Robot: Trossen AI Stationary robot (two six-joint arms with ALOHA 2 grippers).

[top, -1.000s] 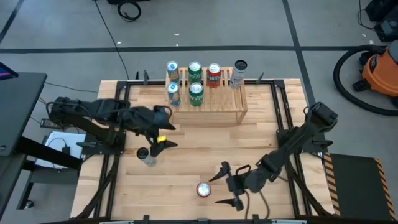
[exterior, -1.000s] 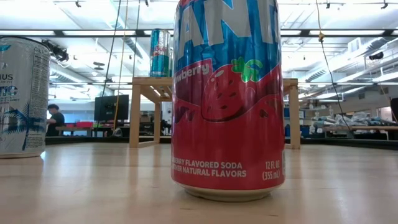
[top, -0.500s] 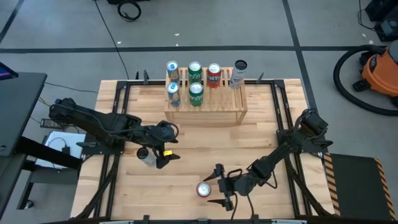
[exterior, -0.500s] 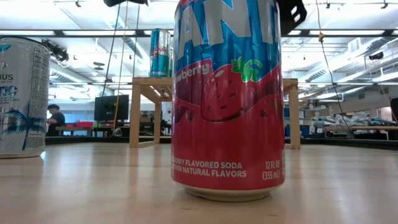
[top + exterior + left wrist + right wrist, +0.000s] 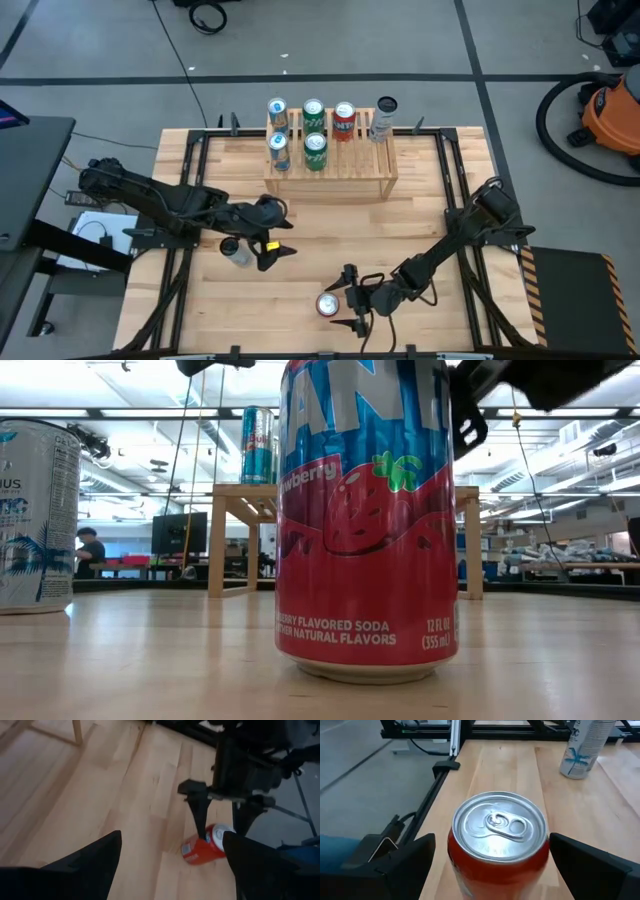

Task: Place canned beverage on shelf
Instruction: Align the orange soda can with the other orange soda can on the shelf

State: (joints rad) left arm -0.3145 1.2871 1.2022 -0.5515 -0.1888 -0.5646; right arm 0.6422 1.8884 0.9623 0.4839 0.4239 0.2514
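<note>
Beyond the pale wooden worktop [image 5: 420, 200] lies grey floor, with an orange vacuum [image 5: 610, 105] off to the right. Going left to right: the left tool [image 5: 268, 248] hovers with its fingers spread and empty, just beside a white can [image 5: 236, 251] standing near the worktop's left side. Next comes the red can [image 5: 327, 304], upright close to the front edge; this is the one about to be grasped, a strawberry soda. The right tool [image 5: 352, 300] sits level with it, fingers spread wide on either side of the can's top, not yet touching. At the back stands the shelf [image 5: 330, 165], holding six cans on its two steps, with free places at the right of the lower step.

The red can looks sealed, its tab flat in the right wrist view, so it is probably full: fairly heavy, stiff enough if squeezed gently, yet thin-walled and smooth, so it could dent or slip. The best hold is likely across the round body at mid-height, below the rim, with the fingers square to the sides.

The front edge is near, so a nudge forward could send the can off. Open worktop lies between can and shelf; the left arm and white can stand well apart to the left, leaving a clear lane to the shelf's right half
</note>
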